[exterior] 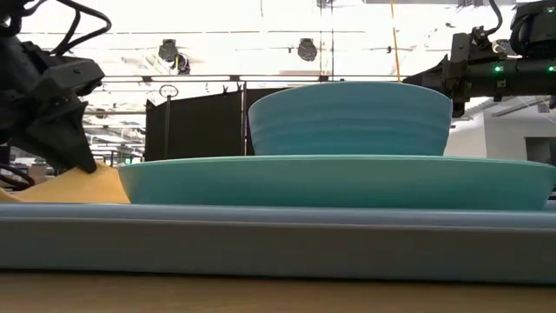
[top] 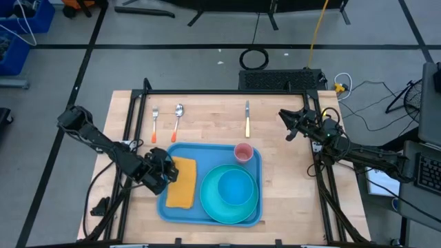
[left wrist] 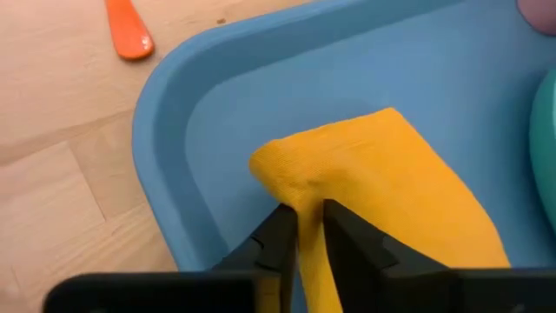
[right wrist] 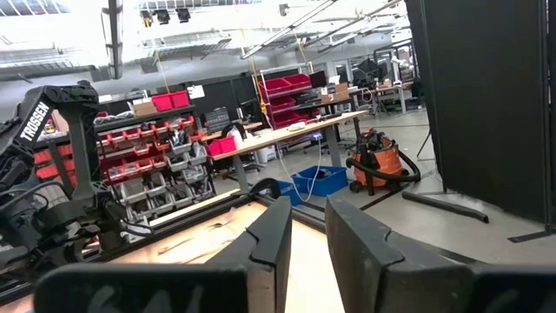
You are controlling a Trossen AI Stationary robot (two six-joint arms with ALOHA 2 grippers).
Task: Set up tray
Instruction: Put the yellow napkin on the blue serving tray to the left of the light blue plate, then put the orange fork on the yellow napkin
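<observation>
**Left tool pinched the yellow cloth on the tray**

The left tool [left wrist: 310,233] was nearly closed, its two dark fingers [left wrist: 280,239] squeezing a raised fold of the yellow cloth [left wrist: 382,183] at the cloth's edge nearest the tray's left rim. The rest of the cloth lay flat on the tray floor. In the high view the left tool [top: 167,170] sat over the tray's left side.

The right tool [top: 288,125] hung above the bare tabletop [top: 289,186] near its right rear, well apart from the tray; its fingers [right wrist: 269,239] stood a narrow gap apart and held nothing.

The blue tray [top: 178,212] lay flat at the front middle of the tabletop, its long axis running left to right. On it sat a turquoise plate [top: 210,205] carrying a turquoise bowl [top: 236,186], and a pink cup [top: 243,151] stood in the tray's right rear corner.

Behind the tray, on the tabletop, lay a fork [top: 155,125], a spoon [top: 178,118] and a knife [top: 247,118].
</observation>
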